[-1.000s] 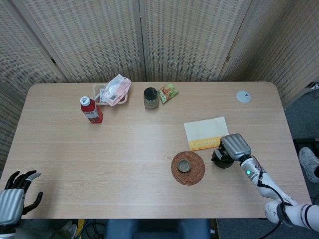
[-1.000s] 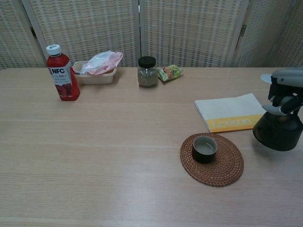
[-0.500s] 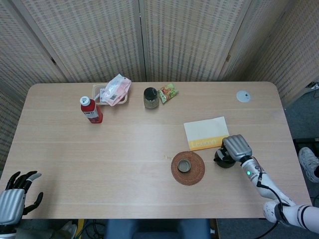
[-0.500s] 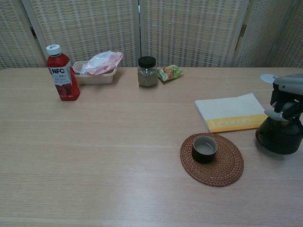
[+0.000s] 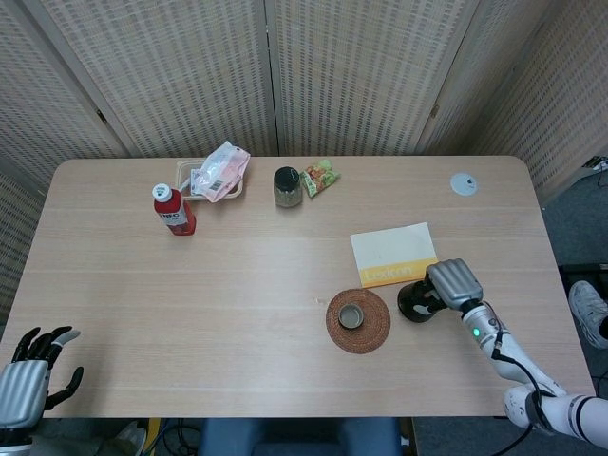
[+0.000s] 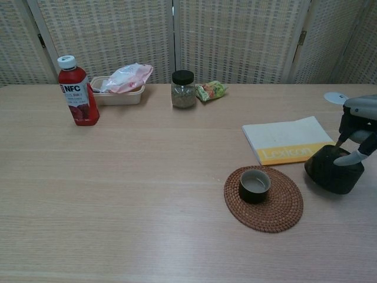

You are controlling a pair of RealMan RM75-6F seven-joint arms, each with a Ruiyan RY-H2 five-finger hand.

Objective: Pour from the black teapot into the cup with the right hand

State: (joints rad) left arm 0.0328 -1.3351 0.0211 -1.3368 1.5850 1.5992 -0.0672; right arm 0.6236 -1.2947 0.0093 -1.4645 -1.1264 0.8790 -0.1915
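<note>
Black teapot (image 6: 331, 170) now tilted and nearer the cup (image 6: 254, 185), right hand (image 6: 359, 131) with it.

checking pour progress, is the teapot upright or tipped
Tipped. In the chest view the teapot leans away from the cup, held by the right hand. No liquid is visible.

The cup (image 6: 254, 185) sits on a mat (image 6: 283, 212), teapot (image 6: 331, 170) to its right.

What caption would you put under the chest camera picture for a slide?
Right hand tips the black teapot away from the cup on its woven coaster.
</note>
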